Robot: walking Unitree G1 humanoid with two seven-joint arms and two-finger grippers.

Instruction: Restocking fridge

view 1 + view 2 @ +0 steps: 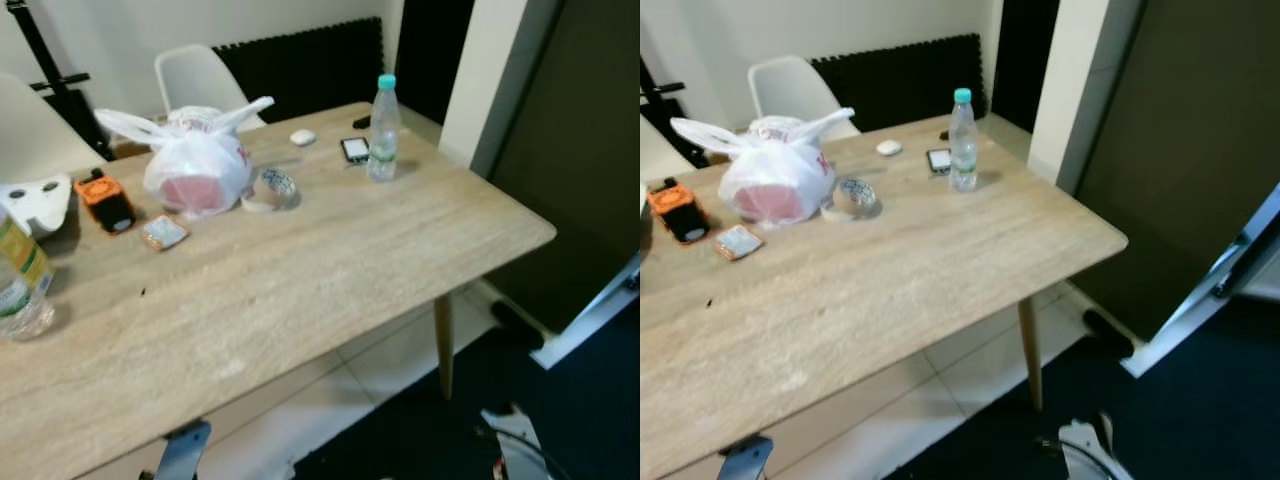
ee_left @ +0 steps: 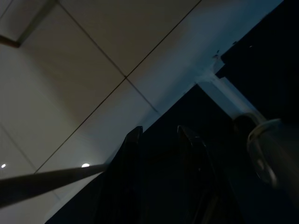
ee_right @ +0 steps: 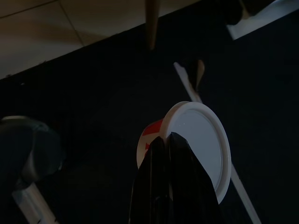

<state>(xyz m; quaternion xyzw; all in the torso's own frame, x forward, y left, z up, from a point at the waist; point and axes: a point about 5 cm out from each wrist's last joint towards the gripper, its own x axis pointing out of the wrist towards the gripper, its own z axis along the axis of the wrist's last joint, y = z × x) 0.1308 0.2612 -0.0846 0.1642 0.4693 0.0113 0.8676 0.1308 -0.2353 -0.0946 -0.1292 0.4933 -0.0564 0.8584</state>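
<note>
My right gripper [image 3: 166,138] hangs low over a dark floor mat, shut on the rim of a round tub [image 3: 202,140] with a white lid and a red side. The left gripper [image 2: 159,133] hangs idle beside the table, its fingers a little apart and nothing between them. On the wooden table [image 1: 330,260] stand a water bottle with a teal cap [image 1: 383,128] near the far right corner and a white plastic bag with something red inside [image 1: 200,165]. A second bottle with a yellow label [image 1: 18,280] is at the left edge.
Also on the table: a tape roll [image 1: 272,190], an orange device [image 1: 105,203], a small packet [image 1: 164,233], a phone [image 1: 355,149]. White chairs [image 1: 200,75] stand behind. A tall dark panel [image 1: 580,150] rises on the right; a table leg [image 1: 443,345] is close by.
</note>
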